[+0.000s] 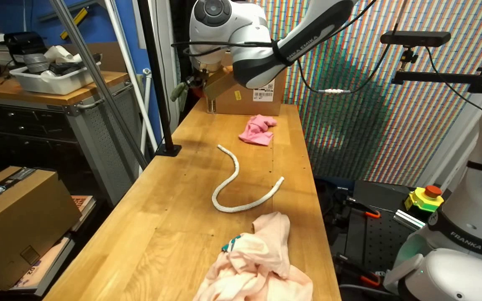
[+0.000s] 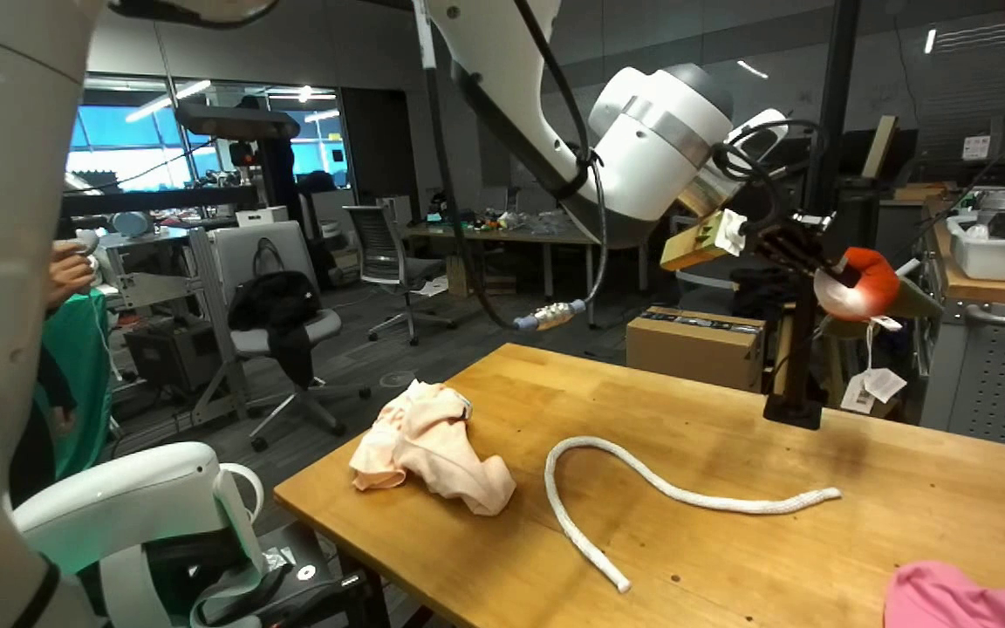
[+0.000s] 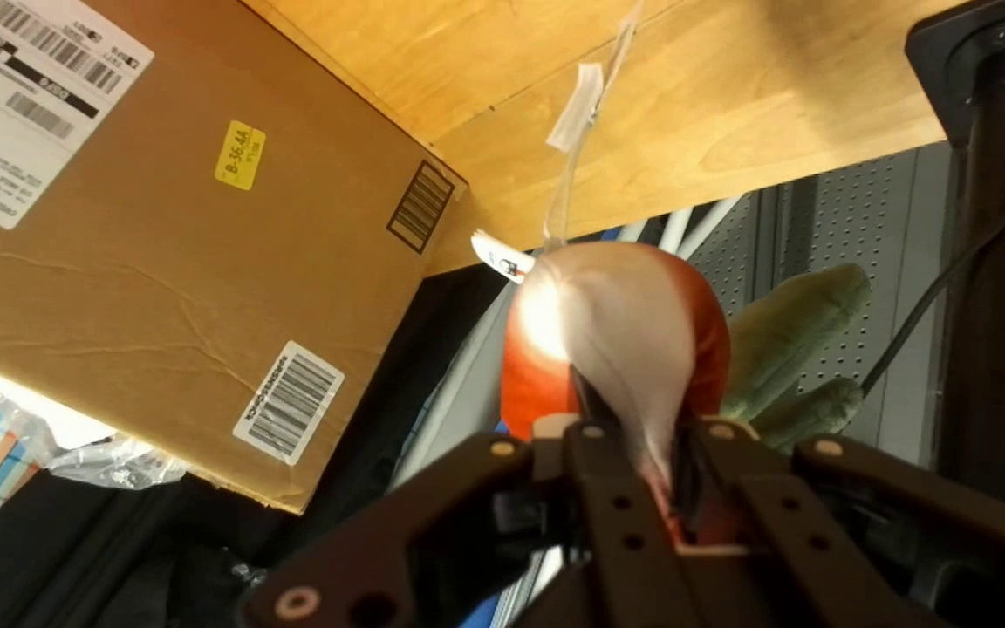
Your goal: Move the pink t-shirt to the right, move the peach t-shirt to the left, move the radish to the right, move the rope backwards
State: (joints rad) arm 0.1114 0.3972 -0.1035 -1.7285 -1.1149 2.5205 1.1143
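"FRANKA EMIKA" on arm (image 1: 303, 45), "B-36.4A" on sticker (image 3: 241, 155)

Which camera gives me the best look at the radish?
The wrist view: the radish appears largest there, its green leaves plain to see, though the claw covers part. Both exterior views show it smaller, with the leaves sticking out.

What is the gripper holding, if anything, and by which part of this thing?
The radish: the fingers pinch it by its red-and-white body, not by its green leaves.
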